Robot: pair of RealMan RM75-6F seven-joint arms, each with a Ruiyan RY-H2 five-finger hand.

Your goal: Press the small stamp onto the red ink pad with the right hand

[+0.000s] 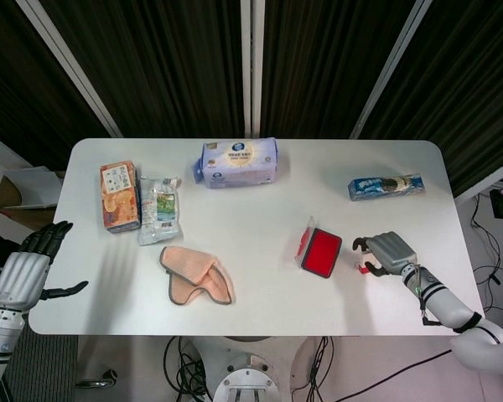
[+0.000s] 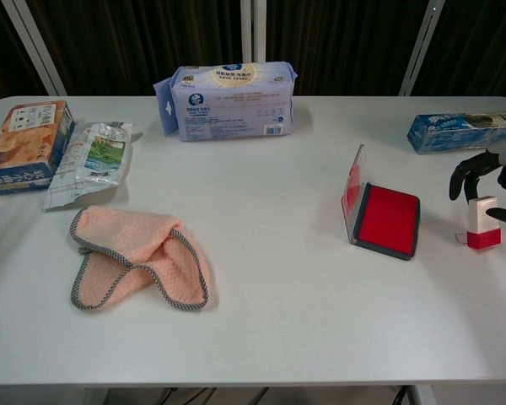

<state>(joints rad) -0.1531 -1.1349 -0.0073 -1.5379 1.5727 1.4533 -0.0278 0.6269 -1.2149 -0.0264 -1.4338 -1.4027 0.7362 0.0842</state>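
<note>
Your right hand (image 2: 492, 173) is at the right edge of the table (image 2: 261, 329), and its fingers (image 2: 460, 177) are curled downward over the stamp (image 2: 481, 224). The stamp stands upright on the table, white on top with a red base. In the chest view the fingertips seem to be just above and behind it, with a thumb beside it, but you cannot tell for sure if they touch it or hold it. In the head view the stamp shows between the right hand's thumb and fingers, but this view does not settle it either.

The ink pad (image 2: 387, 219) lies open on the table just to the left of the stamp, apart from it. Its red surface faces up and its clear lid (image 2: 352, 187) stands up on the left side.

Your left hand (image 1: 29, 266) is outside the left edge of the table, near the front corner. It holds nothing and its fingers are apart.

A pink cloth (image 2: 135, 257) lies toward the front left part of the table. A pack of tissues (image 2: 229, 99) lies near the far edge.
</note>
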